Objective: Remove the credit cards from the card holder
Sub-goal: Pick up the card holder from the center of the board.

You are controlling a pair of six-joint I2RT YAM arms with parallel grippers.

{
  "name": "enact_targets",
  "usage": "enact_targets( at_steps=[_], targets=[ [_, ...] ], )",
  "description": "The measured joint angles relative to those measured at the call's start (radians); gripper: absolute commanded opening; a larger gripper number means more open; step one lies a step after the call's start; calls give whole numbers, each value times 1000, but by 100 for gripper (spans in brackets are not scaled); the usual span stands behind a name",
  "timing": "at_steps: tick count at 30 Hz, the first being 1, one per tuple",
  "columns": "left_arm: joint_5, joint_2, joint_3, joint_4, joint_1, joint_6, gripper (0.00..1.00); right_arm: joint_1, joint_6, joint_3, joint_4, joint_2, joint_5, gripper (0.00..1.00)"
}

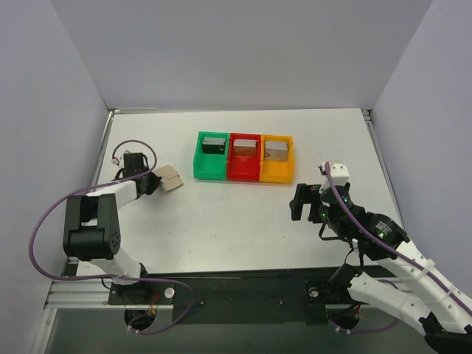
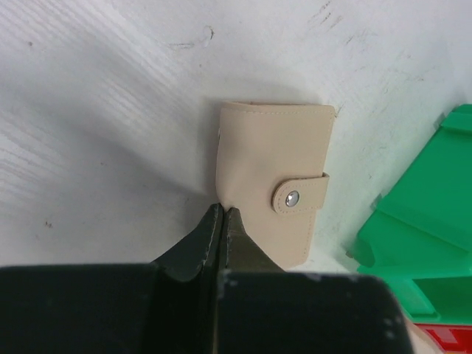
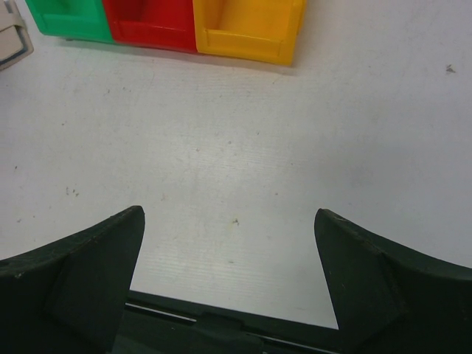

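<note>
The card holder [image 1: 171, 179] lies folded shut at the left of the table, tan side up, its snap tab fastened; it also shows in the left wrist view [image 2: 276, 169] and at the right wrist view's top-left edge [image 3: 11, 40]. My left gripper [image 1: 156, 181] is shut, and its tips [image 2: 223, 209] pinch the holder's near corner between them. A stack of credit cards stands in each bin: a dark stack [image 1: 214, 144] in the green, a brownish stack [image 1: 244, 147] in the red, a grey stack [image 1: 276, 150] in the orange. My right gripper [image 1: 298, 201] is open and empty [image 3: 228, 221] above bare table.
The green bin [image 1: 199, 166], red bin [image 1: 243, 171] and orange bin [image 1: 276, 173] stand side by side at the middle back. The green bin's corner [image 2: 420, 214] is close to the right of the holder. White walls enclose the table.
</note>
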Motion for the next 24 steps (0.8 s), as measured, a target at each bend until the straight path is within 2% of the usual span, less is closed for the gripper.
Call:
enact_targets(
  at_steps=[5,11,17,21,24],
  targets=[
    [26,-117,-55,-12,1,0,0,0,4,0,0,-5,-19,93],
    [95,-397,-158,-24,3,-10,0,0,8,0,4,3,-88,94],
    [211,-659,-190,-69,2,-29,0,0,29,0,52,22,-238,100],
    [315,-829,-204,-73,-4,-68,0,3,61,0,118,23,-366,100],
    [374,-909,-211,-48,-91,-112,0,7,105,-9,208,24,-470,100]
  ],
)
